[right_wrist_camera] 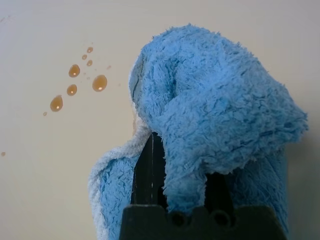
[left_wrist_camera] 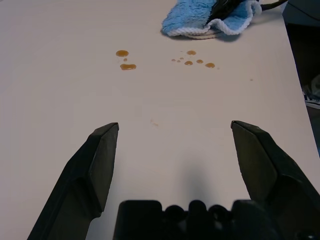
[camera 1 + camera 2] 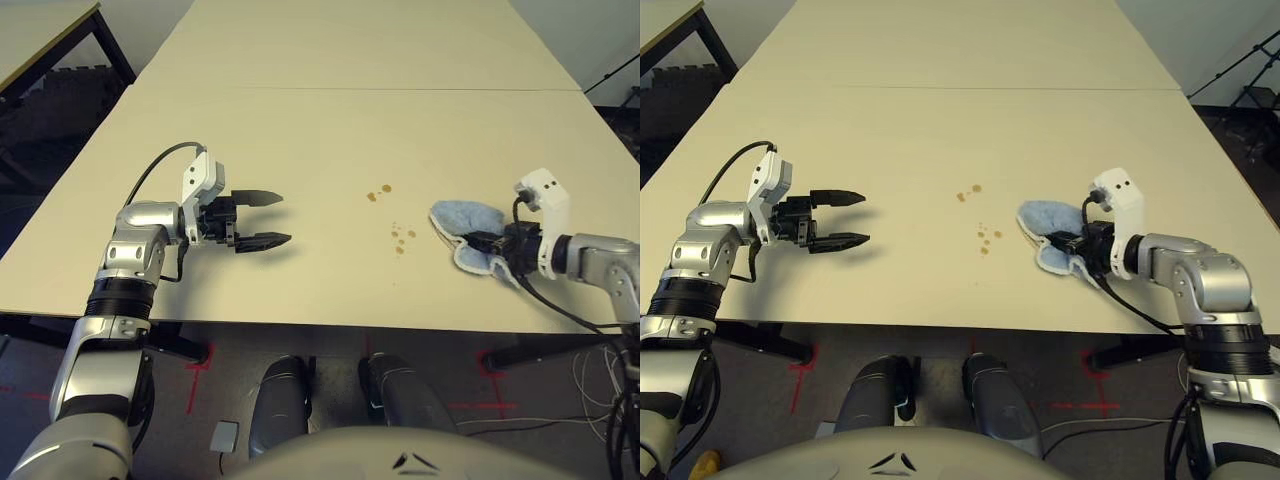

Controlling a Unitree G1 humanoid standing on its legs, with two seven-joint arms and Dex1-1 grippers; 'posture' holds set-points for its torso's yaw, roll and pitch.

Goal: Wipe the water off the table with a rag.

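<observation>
My right jaws (image 3: 490,243) are closed tight on the rag (image 3: 468,222). The rag is soft, blue and fluffy, and it has a whitish edge. It is all bunched up, with a fold of it squeezed between the two black fingers. I have it down at the tabletop (image 3: 300,140), on the right side, not far from the near edge.

The water (image 3: 400,234) looks like little brown drops. It sits on the tabletop between my two arms, closer to the rag than to my left jaws (image 3: 262,220). The drops make two small bunches. One bunch is just beside the rag, on its left. The other is a bit farther from me and more to the left. The rag is apart from the big drops. Some drops are round and some are tiny dots.

My left jaws are wide open with nothing in them. They are over the left part of the tabletop, pointing in toward the drops, and they make a soft shadow under them. Another table (image 3: 40,35) stands past the left side, in the far corner.
</observation>
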